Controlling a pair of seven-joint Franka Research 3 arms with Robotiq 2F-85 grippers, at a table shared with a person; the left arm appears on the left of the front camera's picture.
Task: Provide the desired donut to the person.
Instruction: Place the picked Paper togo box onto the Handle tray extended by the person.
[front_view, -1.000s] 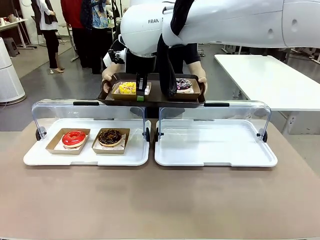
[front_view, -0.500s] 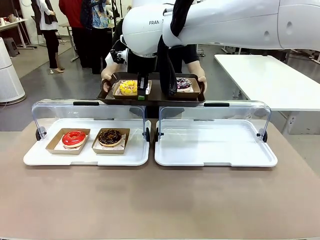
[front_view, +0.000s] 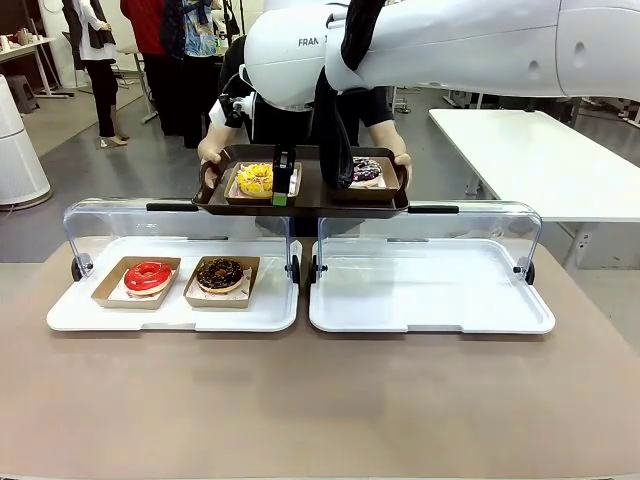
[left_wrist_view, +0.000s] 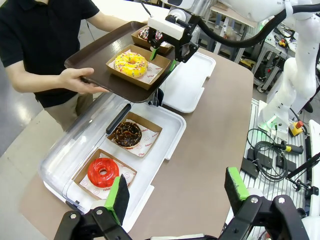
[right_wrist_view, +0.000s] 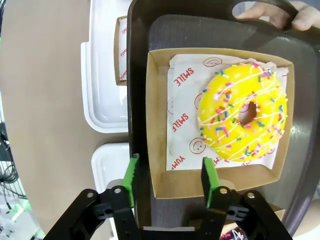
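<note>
A workroom with grey flooring lying beyond the brown table

A grey floor (front_view: 170, 160) is stretching away behind the brown table (front_view: 320, 400) and reflecting soft, even light. A white table (front_view: 540, 150) is standing at the right, and another light table (front_view: 25, 50) with small items is sitting far back on the left. A white rounded appliance (front_view: 15, 150) is standing at the left edge. Black cables (left_wrist_view: 272, 155) are lying beside the brown table.
</note>
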